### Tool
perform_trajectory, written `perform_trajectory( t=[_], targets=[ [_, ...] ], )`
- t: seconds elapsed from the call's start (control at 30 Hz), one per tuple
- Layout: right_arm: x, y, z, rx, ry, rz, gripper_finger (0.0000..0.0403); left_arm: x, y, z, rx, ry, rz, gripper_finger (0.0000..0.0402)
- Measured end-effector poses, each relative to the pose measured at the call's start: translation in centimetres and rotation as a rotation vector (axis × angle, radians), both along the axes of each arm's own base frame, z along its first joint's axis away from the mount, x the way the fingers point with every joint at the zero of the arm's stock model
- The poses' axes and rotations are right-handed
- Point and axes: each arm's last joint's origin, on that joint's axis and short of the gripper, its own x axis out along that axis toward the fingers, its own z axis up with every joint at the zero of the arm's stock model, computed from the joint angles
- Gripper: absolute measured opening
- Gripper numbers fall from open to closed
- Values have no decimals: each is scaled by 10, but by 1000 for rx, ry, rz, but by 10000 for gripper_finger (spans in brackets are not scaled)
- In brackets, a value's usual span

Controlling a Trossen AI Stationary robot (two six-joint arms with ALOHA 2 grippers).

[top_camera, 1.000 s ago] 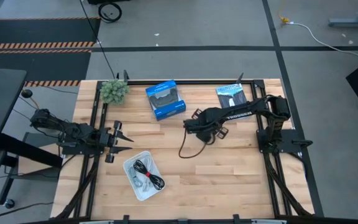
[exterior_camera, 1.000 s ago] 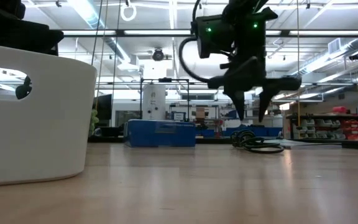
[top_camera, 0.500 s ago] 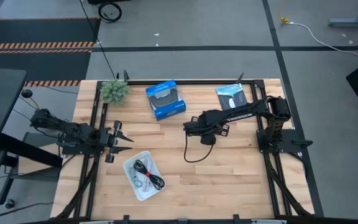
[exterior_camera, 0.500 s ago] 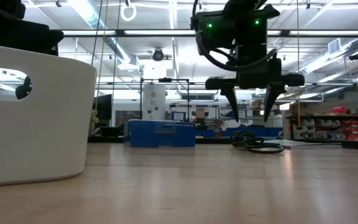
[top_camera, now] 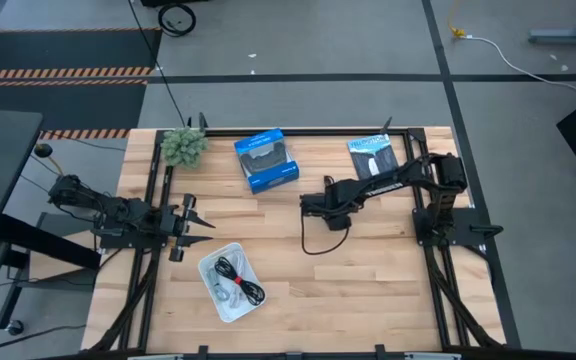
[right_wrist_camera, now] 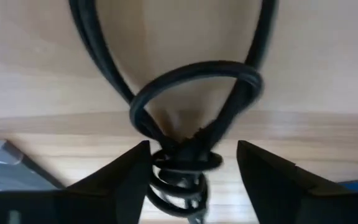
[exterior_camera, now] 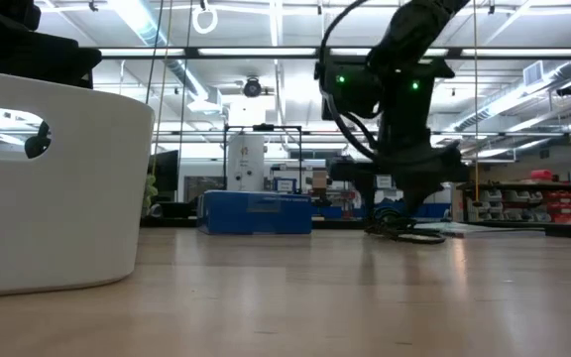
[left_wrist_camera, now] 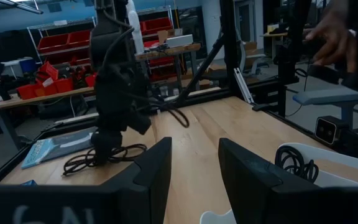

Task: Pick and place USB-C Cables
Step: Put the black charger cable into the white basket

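Note:
A black USB-C cable bundle lies on the table's right half; it also shows in the low view and the left wrist view. My right gripper is open and low over it, pointing down, one finger on either side of the coiled part, touching nothing that I can see. The white tray near the front holds a black cable and a pale one. My left gripper is open and empty at the table's left side.
A blue box, a flat black-and-white packet and a small green plant stand along the far edge. Black frame rails run along the table's sides. A person's hand shows beyond the table.
My right gripper has turned about its own axis, then gone down onto the black cable bundle until its fingers stand around it just above the table. The cable bundle has stayed where it was.

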Motion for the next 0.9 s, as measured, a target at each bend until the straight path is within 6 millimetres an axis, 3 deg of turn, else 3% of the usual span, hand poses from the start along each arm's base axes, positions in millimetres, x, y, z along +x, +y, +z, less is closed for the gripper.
perform_trajectory(
  t=[0.33, 0.5, 0.67, 0.9],
  targets=[
    [-5, -7, -3, -2, 29, -29, 120, 0, 0, 0, 0, 0, 0, 142],
    [-3, 0, -3, -3, 10, -7, 94, 0, 0, 0, 0, 0, 0, 142],
    [12, 22, 2, -43, -135, 27, 83, 0, 0, 0, 0, 0, 0, 142],
    [48, 66, 35, 65, -461, 100, 65, 0, 0, 0, 0, 0, 0, 142]
  ],
)
